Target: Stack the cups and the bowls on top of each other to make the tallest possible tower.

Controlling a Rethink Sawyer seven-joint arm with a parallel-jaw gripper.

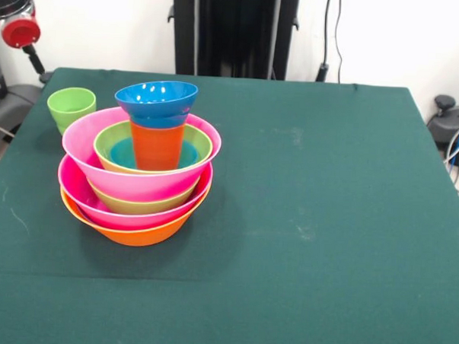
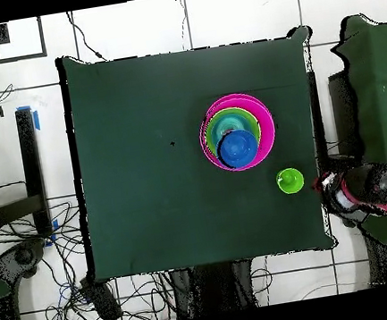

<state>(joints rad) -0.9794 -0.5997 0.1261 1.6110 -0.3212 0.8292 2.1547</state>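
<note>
Green cloth covers the table (image 1: 328, 184) before us; on it the tower (image 1: 141, 183) stands, orange cup (image 1: 156, 144) and blue bowl (image 1: 156, 99) on top. Just beside sits the green cup (image 1: 71, 106). Our arm (image 2: 379, 192) hangs off-table; whether its gripper is spread or closed we cannot tell.

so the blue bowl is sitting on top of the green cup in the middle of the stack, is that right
Not quite. The blue bowl sits on the orange-red cup in the stack's middle, as the front view shows. The green cup stands alone on the table beside the stack.
</note>
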